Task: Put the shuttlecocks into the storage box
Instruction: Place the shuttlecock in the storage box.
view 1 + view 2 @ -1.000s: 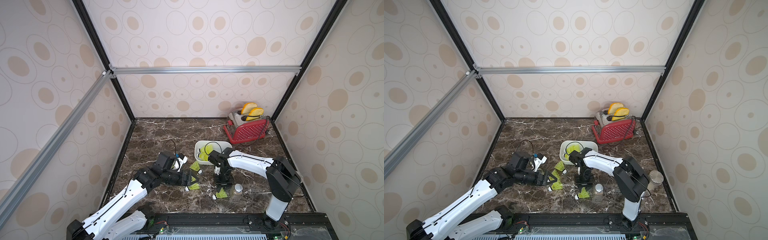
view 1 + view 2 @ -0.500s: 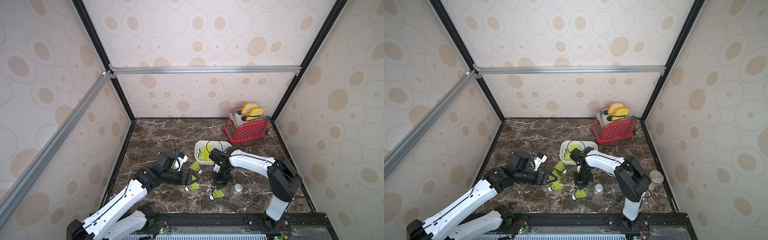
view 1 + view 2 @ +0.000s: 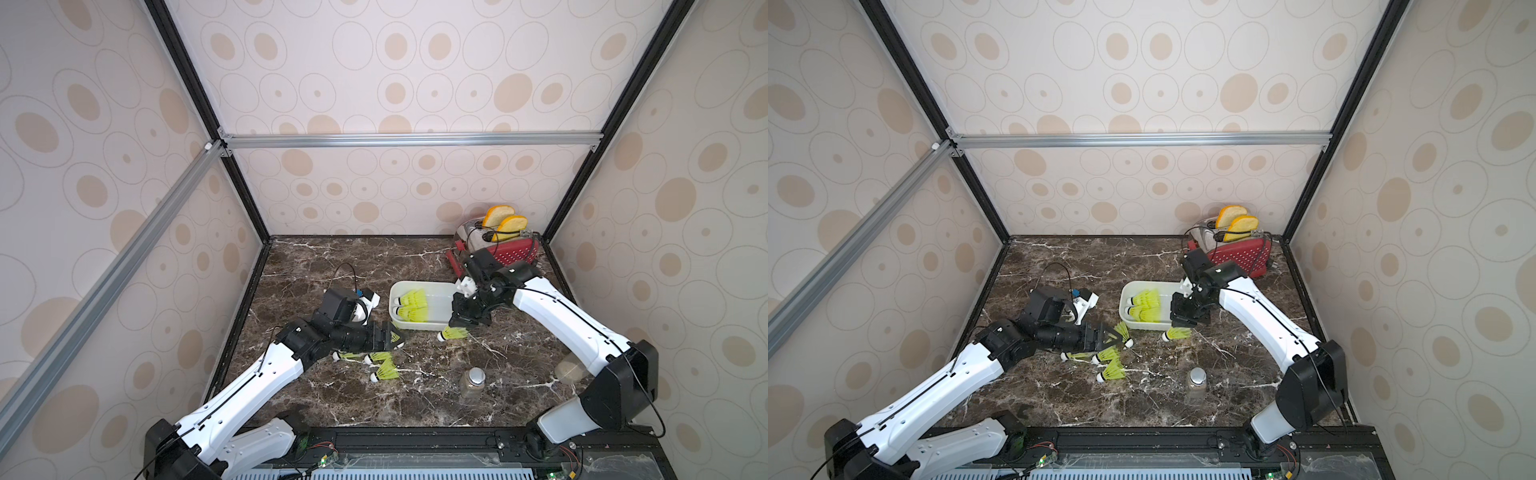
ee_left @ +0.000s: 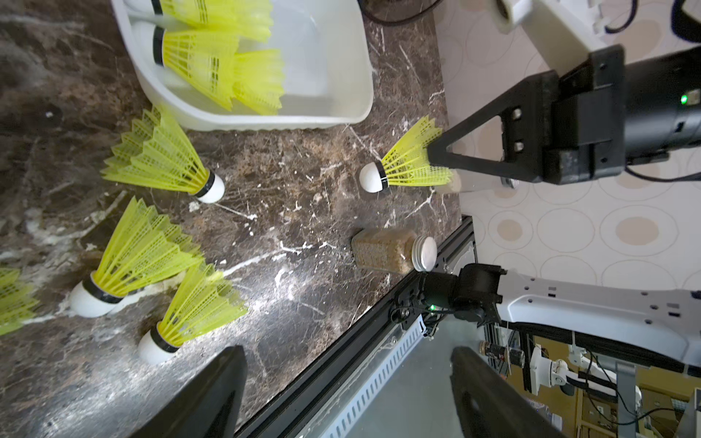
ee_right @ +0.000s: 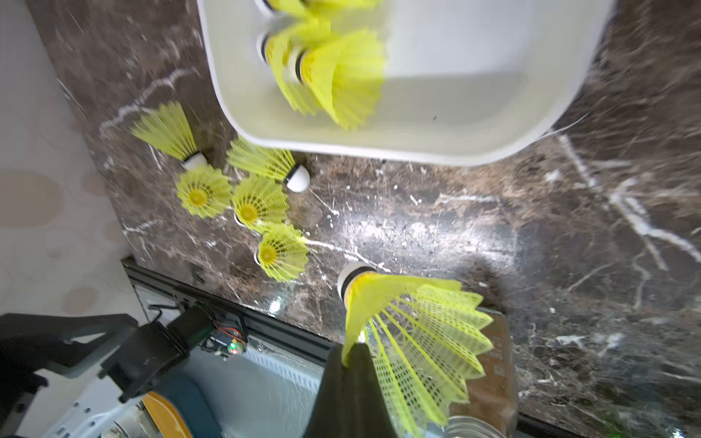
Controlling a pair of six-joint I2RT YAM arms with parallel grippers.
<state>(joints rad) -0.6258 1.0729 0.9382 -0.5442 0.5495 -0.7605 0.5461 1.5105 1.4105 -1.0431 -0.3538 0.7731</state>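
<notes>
Just off the five-o'clock rim of the storage box (image 3: 415,326), a shuttlecock (image 3: 454,333) hangs by its skirt from the right gripper (image 3: 457,325), which is pinched shut on it, likely to carry it over the wall. Several lie inside; loose shuttlecocks (image 3: 384,368) lie at seven o'clock beside the left gripper (image 3: 395,336), whose jaws are wide and empty.

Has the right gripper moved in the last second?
Yes. The right gripper, shut on a shuttlecock, has moved away from the jar, toward the box.

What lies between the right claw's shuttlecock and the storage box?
Only bare marble tabletop, shown in the right wrist view. The right claw grips the shuttlecock short of the storage box.
</notes>
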